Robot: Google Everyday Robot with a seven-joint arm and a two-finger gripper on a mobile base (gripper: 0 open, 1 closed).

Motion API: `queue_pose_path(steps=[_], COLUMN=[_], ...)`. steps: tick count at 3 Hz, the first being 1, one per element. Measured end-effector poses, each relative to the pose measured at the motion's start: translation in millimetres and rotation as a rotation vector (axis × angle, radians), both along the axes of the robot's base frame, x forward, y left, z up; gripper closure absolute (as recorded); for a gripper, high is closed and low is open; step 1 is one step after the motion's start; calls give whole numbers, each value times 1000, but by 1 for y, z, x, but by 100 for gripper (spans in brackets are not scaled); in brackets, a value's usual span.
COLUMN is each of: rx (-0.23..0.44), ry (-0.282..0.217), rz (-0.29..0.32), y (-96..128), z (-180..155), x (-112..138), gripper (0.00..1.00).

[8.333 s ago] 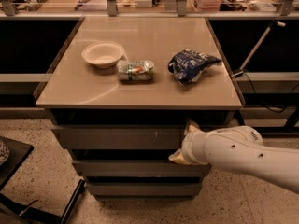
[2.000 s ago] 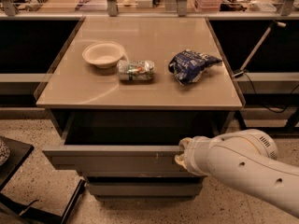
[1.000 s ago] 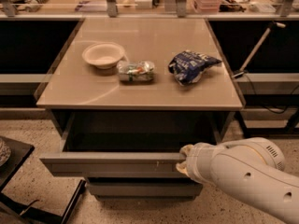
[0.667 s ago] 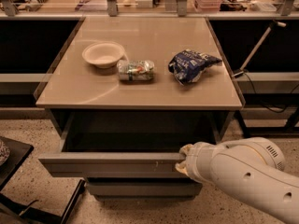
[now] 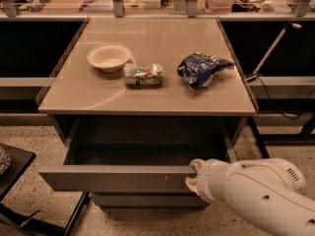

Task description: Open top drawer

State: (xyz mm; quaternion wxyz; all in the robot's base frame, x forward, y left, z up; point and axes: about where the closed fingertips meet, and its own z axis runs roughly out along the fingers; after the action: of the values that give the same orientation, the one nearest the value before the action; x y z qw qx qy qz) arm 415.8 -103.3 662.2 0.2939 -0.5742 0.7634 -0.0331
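A tan worktop (image 5: 147,97) fills the upper middle. Below it, at 6 o'clock, the top drawer (image 5: 118,178) stands pulled out, showing its grey inside. A white robot arm (image 5: 261,200) enters from 4 o'clock, and its gripper (image 5: 195,174) has its jaws clamped on the drawer front's right end. On the worktop lie a blue bag (image 5: 201,69) at 1 o'clock, a white bowl (image 5: 109,57) at 11 o'clock and a can (image 5: 143,74) between them.
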Motion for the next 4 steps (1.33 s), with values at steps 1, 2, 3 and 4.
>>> queue_pose_path(steps=[1,2,3,4], rx=[-21,-21,-20,-20], ry=[3,3,3,2], rz=[3,3,-5,-5], y=[-2,-2,-2,-2], z=[1,3,-4,1], x=[-10,-10,-27,-28], gripper=[100,100,100,100])
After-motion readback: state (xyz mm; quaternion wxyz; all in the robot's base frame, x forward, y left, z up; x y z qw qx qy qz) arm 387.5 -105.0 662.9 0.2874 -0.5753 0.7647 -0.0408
